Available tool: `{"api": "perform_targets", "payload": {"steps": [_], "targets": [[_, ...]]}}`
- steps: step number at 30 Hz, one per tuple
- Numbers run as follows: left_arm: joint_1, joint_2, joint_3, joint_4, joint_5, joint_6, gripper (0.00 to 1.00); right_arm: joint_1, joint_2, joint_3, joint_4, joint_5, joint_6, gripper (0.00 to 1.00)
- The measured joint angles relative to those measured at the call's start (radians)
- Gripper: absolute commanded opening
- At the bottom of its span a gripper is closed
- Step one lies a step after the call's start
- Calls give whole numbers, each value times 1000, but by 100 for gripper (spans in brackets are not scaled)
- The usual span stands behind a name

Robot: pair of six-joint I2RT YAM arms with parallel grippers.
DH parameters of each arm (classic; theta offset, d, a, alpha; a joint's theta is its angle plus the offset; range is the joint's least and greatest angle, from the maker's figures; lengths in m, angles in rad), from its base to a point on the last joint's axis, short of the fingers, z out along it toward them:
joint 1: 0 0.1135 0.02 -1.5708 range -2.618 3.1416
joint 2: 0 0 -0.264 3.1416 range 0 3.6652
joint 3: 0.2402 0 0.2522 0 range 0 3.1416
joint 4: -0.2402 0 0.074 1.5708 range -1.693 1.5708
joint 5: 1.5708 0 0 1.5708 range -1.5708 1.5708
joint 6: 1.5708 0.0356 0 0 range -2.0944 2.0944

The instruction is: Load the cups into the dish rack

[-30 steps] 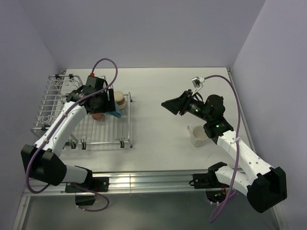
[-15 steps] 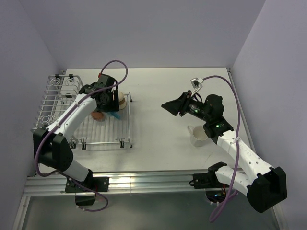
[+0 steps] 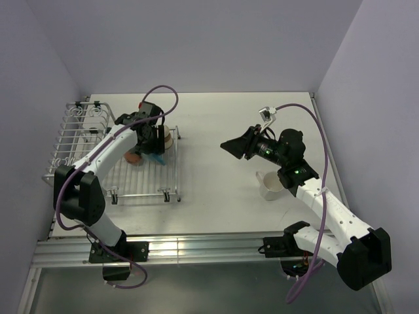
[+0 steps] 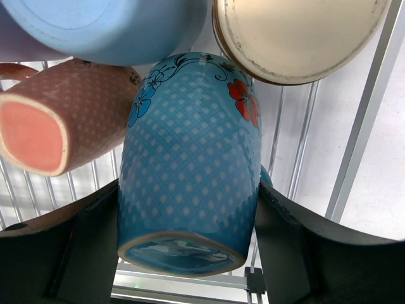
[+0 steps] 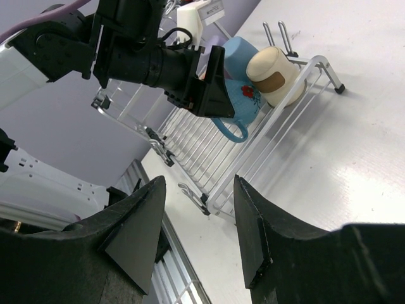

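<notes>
My left gripper [image 4: 188, 199] is shut on a mid-blue mug [image 4: 190, 145] with white dots and a flower print, its base toward the camera, held low over the dish rack [image 3: 78, 140]. In the rack beside it lie a salmon-pink mug [image 4: 57, 120], a light blue cup [image 4: 107, 25] and a cream cup [image 4: 297, 35] with a tan band. From above, the left gripper [image 3: 152, 140] is at the rack's right end. My right gripper [image 3: 232, 145] hangs open and empty over mid-table. A white mug [image 3: 272, 186] stands on the table beneath the right arm.
The right wrist view shows the rack [image 5: 253, 158] from the side, with the left gripper [image 5: 202, 88], the blue mug [image 5: 240, 101] and the cream cup [image 5: 272, 73] on it. Walls close in the table on three sides. An aluminium rail [image 3: 196, 248] runs along the near edge.
The left arm's elbow has swung forward and right and its wrist has turned, with the blue mug still held over the rack's right end. The right arm has not moved.
</notes>
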Motion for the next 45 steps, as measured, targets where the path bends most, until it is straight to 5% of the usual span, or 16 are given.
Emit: {"api": "perform_targets", "payload": {"steps": [15,45], "targets": [[0,29,7,1,14,2,55,0,19,13,-34,-1,-11,55],[0,27,-15,43,3,2,77,0,60,58,-60,-12,-11,55]]}}
